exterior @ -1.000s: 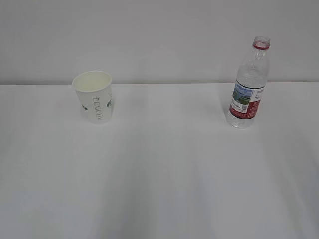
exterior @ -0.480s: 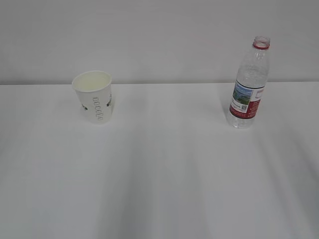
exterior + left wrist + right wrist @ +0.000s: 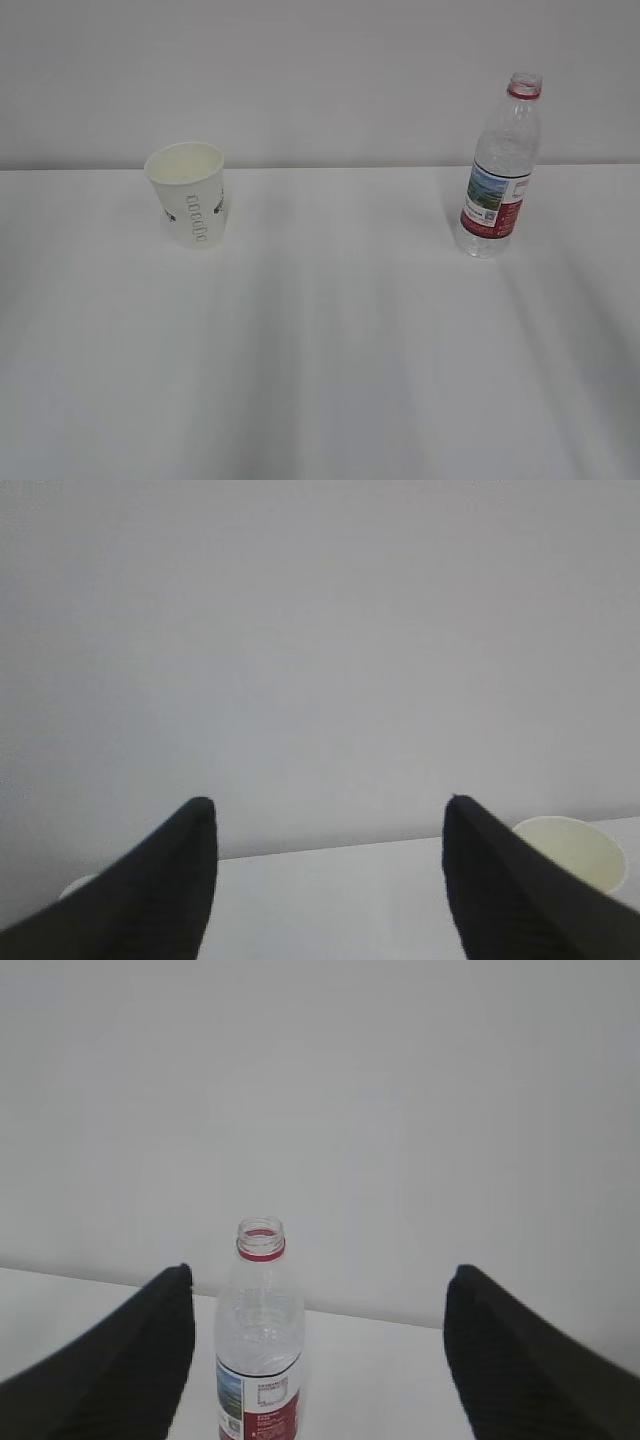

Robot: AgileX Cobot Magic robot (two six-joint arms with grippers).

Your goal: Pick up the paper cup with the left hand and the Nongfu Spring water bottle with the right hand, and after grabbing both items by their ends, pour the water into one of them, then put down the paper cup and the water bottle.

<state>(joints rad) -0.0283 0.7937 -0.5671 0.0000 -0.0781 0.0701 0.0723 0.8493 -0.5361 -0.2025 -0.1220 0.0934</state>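
We judge the paper cup point(image 3: 188, 193) to be the delicate one: light, thin-walled, and easy to crush or tip, so we would close on it gently around the lower wall, below the flared rim. The Nongfu Spring water bottle point(image 3: 500, 167) looks stiffer but smooth, and capless, so any tilt during the lift could spill it. How much water it holds we cannot tell from these views; it may be nearly empty and therefore light and easy to knock over. We would take it low on the body, around the label, keeping it upright.

The cup is small, white and tapered, with grey-green lettering and dark marks on its side and a cream interior. It stands upright at about ten o'clock on the white table point(image 3: 330, 340). The bottle is tall and clear, with a red neck ring and a label that is red at the bottom beneath a landscape picture. It stands upright at about two o'clock, well apart from the cup.

Neither arm shows in the exterior view. In the left wrist view the left hand point(image 3: 330, 880) has its fingers spread wide and empty, the cup at about four o'clock, partly behind the right-side finger. The right hand point(image 3: 315, 1350) is likewise wide open and empty, the bottle framed between its fingers, nearer the left-side one.
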